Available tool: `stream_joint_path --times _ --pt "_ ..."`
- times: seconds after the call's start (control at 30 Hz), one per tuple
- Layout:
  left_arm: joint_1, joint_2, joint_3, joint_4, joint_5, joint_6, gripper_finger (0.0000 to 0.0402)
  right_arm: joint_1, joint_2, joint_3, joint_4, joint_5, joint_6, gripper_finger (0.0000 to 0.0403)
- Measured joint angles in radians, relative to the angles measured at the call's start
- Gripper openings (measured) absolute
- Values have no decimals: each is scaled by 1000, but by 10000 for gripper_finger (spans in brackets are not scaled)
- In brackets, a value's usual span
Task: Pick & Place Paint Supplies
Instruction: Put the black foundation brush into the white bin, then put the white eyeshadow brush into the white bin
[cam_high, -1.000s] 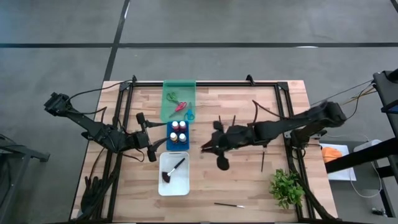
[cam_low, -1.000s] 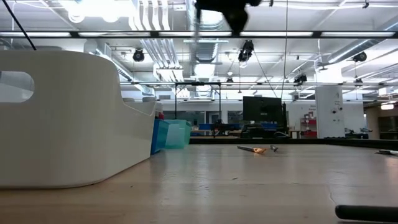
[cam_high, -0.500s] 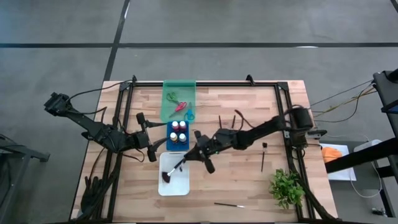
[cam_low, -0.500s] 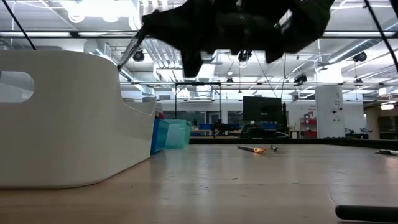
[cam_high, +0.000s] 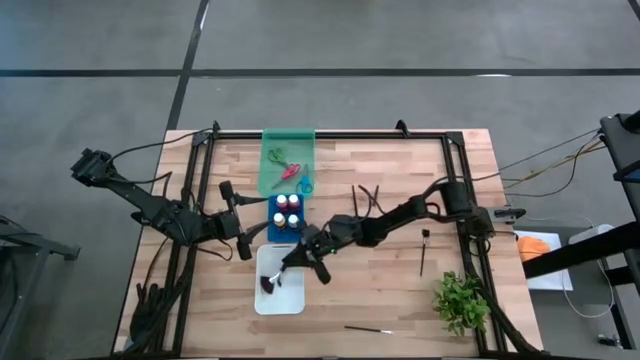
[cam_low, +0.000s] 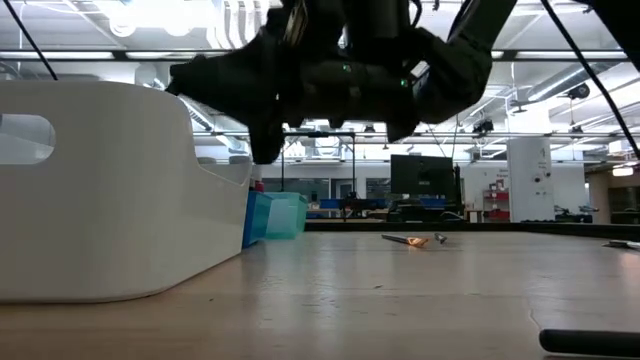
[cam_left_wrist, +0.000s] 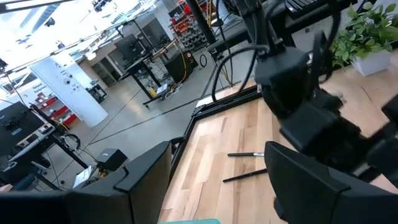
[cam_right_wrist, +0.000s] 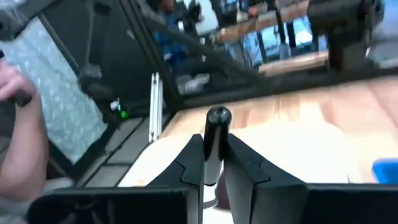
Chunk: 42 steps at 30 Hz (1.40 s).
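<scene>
Right wrist view alone shows jaws clamping a brush (cam_right_wrist: 217, 134).

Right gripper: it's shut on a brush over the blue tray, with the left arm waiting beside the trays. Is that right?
One thing is wrong: the tray. In the high view the right gripper, shut on the brush, is over the white tray, not the blue tray. The left gripper does wait beside the trays.
</scene>
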Motion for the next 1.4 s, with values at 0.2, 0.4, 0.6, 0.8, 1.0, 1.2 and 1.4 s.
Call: stream_joint_path --times 0.2,0.4,0.6,0.8,1.0,1.2,1.4 --pt "1 0 0 -3 0 0 266 4 -5 5 -26 -5 -5 29" --pt "1 0 0 -3 0 0 266 14 -3 9 -59 -4 -16 29" --pt "0 0 0 1 0 0 266 15 -3 9 -67 -2 -5 67" --pt "0 0 0 1 0 0 266 15 -3 9 -96 3 6 160" --pt "0 0 0 1 0 -1 266 15 -6 9 -100 -18 9 204" --pt "0 0 0 1 0 -1 266 11 -69 9 -263 -53 -14 209" --pt "0 0 0 1 0 -1 266 17 -238 7 -709 -51 -128 210"
